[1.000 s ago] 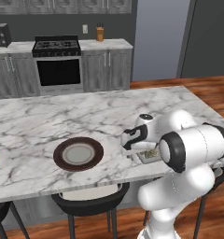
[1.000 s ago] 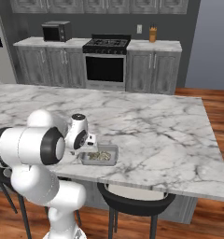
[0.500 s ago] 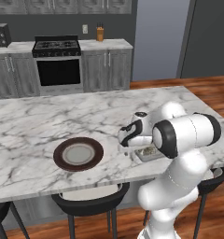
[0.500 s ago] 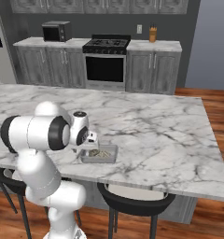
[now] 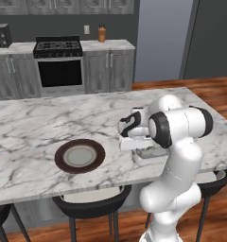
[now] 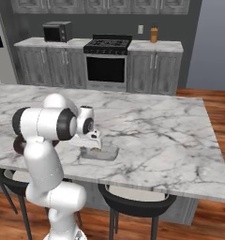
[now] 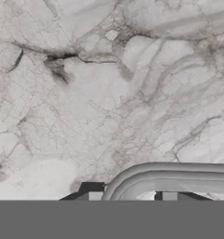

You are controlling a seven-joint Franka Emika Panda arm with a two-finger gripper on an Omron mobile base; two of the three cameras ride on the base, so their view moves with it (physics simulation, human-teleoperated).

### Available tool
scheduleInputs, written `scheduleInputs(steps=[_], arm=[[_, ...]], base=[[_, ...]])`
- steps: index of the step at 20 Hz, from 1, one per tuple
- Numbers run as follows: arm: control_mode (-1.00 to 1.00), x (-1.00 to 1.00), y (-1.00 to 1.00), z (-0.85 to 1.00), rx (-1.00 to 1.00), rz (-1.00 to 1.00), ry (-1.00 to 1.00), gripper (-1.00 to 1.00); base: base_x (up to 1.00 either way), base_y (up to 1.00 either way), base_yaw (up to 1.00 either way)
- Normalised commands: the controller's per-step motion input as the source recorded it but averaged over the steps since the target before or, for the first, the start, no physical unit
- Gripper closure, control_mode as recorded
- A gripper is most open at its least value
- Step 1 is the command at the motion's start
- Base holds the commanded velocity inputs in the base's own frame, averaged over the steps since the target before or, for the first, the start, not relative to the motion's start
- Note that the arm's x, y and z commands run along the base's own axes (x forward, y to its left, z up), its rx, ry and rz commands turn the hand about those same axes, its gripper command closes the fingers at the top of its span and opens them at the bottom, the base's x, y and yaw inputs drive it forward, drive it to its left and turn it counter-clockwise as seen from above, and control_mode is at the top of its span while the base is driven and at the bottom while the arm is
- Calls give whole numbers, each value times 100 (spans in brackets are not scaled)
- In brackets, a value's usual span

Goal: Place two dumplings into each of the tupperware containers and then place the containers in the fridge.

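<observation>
One container (image 6: pixel 100 152) sits near the surface's (image 6: pixel 152 136) front edge, and the claw (image 7: pixel 130 196) is still open over its rim — lifting toward the fridge looks next.

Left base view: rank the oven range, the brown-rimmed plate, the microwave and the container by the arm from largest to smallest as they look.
1. Oven range.
2. Brown-rimmed plate, though it sits nearer the camera, so true size is unsure.
3. Container and microwave: both partly hidden, not ranked.
</observation>
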Motion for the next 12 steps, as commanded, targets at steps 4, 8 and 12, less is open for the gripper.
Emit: scheduleInputs(steps=[4,8,12], arm=[[-100,-33,-47,-39,5,-7,2,100],[-100,-78,-16,-3,0,1,-21,100],[-100,-78,0,11,-3,15,-44,100]], base=[[0,0,0],[0,0,0],[0,0,0]])
